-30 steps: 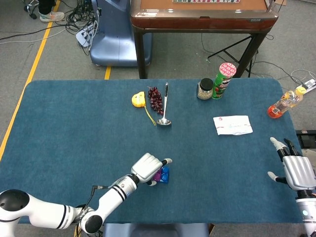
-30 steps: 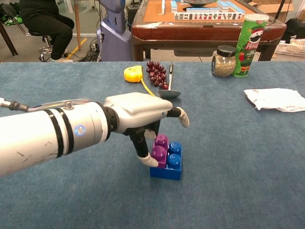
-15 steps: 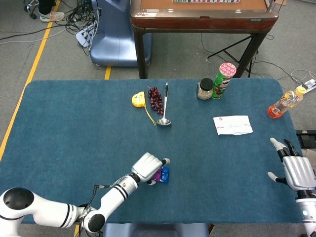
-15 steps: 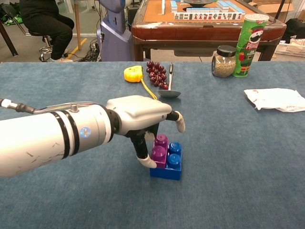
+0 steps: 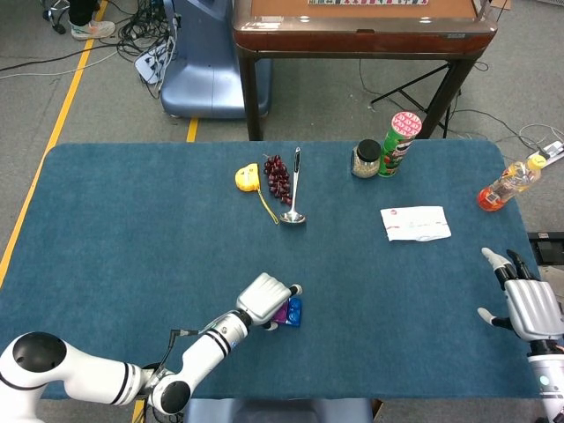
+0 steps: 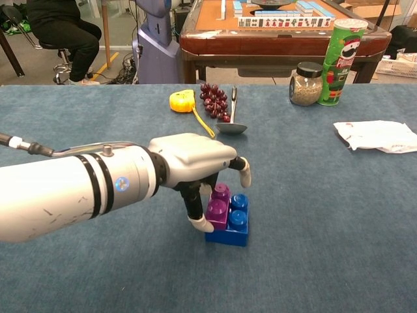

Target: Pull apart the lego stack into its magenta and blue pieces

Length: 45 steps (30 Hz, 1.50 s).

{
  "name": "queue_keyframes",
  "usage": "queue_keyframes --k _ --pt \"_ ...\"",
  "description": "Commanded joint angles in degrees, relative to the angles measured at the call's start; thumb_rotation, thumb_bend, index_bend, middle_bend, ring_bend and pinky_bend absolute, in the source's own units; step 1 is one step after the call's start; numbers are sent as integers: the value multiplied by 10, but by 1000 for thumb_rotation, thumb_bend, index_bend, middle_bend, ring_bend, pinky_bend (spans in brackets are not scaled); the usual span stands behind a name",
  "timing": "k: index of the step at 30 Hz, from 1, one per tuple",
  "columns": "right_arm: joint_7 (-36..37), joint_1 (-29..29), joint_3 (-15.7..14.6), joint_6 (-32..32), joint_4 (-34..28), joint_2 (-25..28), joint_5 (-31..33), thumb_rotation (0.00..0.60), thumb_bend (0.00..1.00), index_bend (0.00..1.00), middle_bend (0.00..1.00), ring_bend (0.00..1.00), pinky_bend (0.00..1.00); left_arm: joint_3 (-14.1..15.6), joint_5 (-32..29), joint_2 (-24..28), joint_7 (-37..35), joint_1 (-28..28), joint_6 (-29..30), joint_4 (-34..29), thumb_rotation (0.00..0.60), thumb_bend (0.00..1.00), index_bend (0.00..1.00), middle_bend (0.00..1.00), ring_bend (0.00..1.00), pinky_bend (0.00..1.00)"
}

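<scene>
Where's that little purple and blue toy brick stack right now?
The magenta-on-blue lego stack sits near the blue table's front edge, centre-left in the head view, right against the left hand's fingers.

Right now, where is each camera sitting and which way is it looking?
Head view: high up, looking down on the whole blue table; the left hand covers part of the lego stack, and the right hand waits at the edge.
Chest view: low, looking across the table; the left hand reaches in from the left, fingers touching the magenta piece on the blue piece.
Both show the left hand, stack, grapes and spoon.
</scene>
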Motion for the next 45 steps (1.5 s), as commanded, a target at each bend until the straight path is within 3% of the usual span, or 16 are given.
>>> queue_keyframes --k 1,27,38,45 --pt "1 0 0 0 1 -1 0 600 0 110 205 186 415 1 -1 -1 1 -1 3 1 600 9 335 1000 967 1000" --pt "7 1 -1 -6 10 -7 0 600 0 111 205 186 415 11 -2 -8 -4 -4 11 12 600 10 420 1000 967 1000" --pt "10 3 -1 -7 11 -8 -1 600 0 111 205 187 415 11 12 -7 -15 -2 12 11 600 10 533 1000 966 1000" --pt "12 3 0 -8 12 -9 -1 600 0 111 205 186 415 11 20 -6 -21 2 15 11 600 9 546 1000 966 1000"
